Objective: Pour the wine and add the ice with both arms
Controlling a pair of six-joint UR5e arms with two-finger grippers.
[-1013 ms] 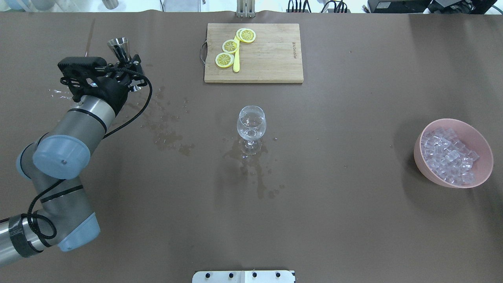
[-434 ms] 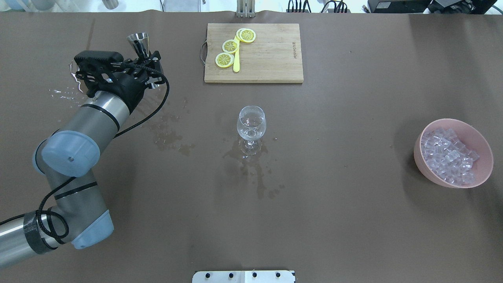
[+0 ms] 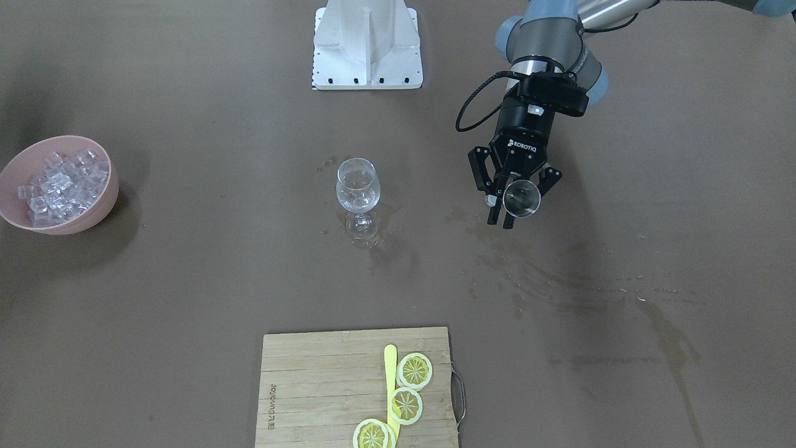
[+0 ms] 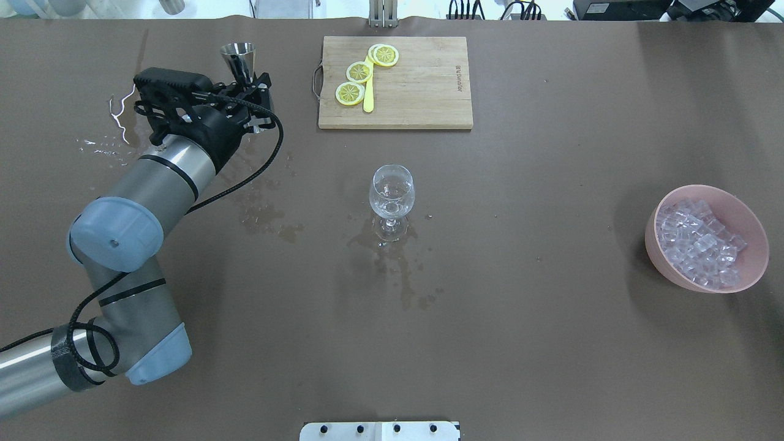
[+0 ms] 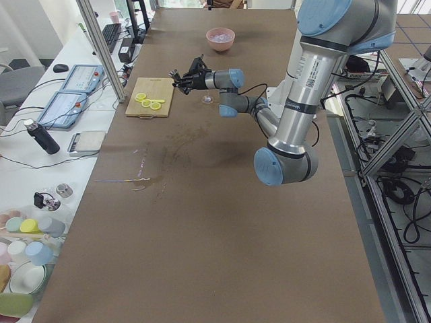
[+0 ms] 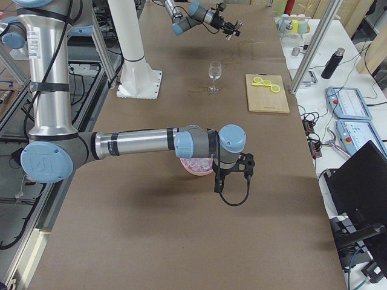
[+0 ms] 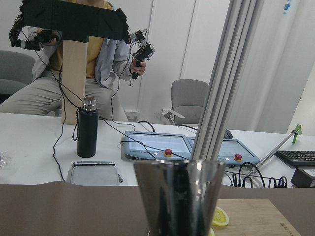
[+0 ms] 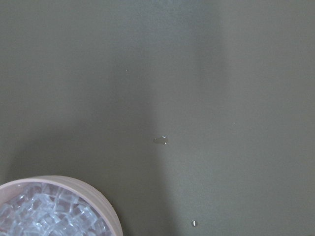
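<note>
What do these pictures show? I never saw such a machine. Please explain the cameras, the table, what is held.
Two silver-grey robot arms work at a brown table. Four fixed cameras look from above, the front and both ends; two sit on the wrists. On the table stand a clear wine glass, a wooden cutting board with yellow lemon slices, and a pink bowl of clear ice cubes. The left tool holds a steel measuring cup; the right arm hangs near the bowl.

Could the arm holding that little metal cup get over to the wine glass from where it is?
Probably yes. The left gripper, holding the metal cup, is off to one side of the wine glass, with only bare table between them. The cutting board lies off that path.
</note>
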